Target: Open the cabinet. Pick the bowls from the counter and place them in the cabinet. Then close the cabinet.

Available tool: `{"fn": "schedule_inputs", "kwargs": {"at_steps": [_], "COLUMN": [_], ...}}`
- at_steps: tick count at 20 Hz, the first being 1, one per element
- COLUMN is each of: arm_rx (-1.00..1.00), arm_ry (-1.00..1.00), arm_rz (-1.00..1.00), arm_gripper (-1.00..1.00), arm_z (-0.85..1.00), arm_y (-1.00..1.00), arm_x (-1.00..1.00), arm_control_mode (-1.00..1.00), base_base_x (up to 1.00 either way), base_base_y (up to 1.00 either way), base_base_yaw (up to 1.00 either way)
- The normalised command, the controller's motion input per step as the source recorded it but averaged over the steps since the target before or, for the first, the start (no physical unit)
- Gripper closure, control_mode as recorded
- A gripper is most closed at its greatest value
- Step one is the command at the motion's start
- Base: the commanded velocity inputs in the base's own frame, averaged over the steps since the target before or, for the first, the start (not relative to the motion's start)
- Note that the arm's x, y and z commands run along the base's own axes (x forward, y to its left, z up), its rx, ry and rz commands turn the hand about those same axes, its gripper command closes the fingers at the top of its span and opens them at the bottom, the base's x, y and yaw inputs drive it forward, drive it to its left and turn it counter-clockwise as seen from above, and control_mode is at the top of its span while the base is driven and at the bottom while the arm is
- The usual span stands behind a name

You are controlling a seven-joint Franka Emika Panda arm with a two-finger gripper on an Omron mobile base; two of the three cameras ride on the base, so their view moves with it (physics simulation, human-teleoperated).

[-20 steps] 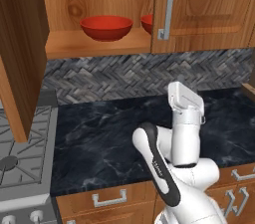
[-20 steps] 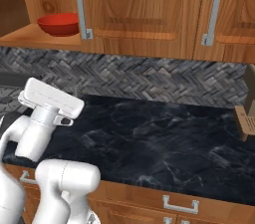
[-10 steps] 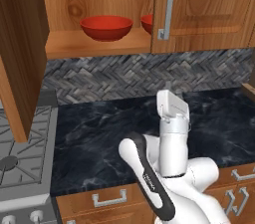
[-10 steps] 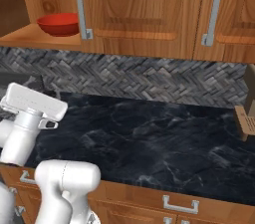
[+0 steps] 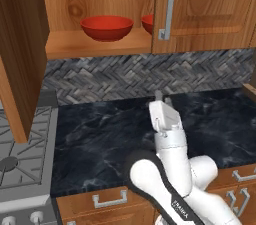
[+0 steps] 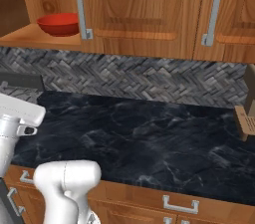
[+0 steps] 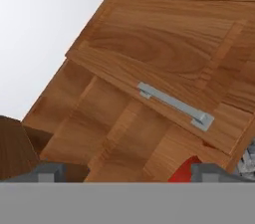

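Note:
The cabinet (image 5: 205,9) hangs above the counter (image 5: 100,134). Its left door (image 5: 20,54) is swung open and its right door is shut, with a silver bar handle (image 5: 168,8). One red bowl (image 5: 106,27) sits on the wooden shelf inside. The second bowl (image 5: 147,23) sits beside it, half hidden by the shut door. My gripper (image 5: 163,98) points upward over the middle of the counter, well below the shelf, open and empty. In the hand view the fingertips (image 7: 47,172) stand wide apart, with the door handle (image 7: 174,104) and a red bowl edge (image 7: 184,172) ahead.
A grey gas stove (image 5: 20,164) adjoins the counter on the left, under the open door. Another wall cabinet (image 6: 234,9) hangs further right. A wooden block (image 6: 246,118) stands at the counter's right end. Drawers with small silver handles (image 6: 179,204) run below.
The hand has drifted left and slightly down over the counter, away from the shelf. The jaws stay open. Both bowls rest unmoved in the cabinet.

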Motion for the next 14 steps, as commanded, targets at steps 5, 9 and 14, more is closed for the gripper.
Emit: {"fn": "schedule_inputs", "kwargs": {"at_steps": [5, 9, 14], "arm_rx": [0.0, 0.0, 0.0], "arm_ry": [-0.04, -0.09, -0.02], "arm_rz": [0.06, 0.06, 0.02], "arm_gripper": [-1.0, -1.0, -1.0], "arm_z": [0.24, 0.16, 0.04], "arm_y": [0.0, 0.09, 0.42], "arm_x": [-1.0, -0.93, -0.66], "arm_control_mode": [-1.0, -1.0, -1.0], "base_base_x": [0.0, 0.0, 0.0], "base_base_y": [0.0, 0.0, 0.0], "base_base_yaw": [0.0, 0.0, 0.0]}}
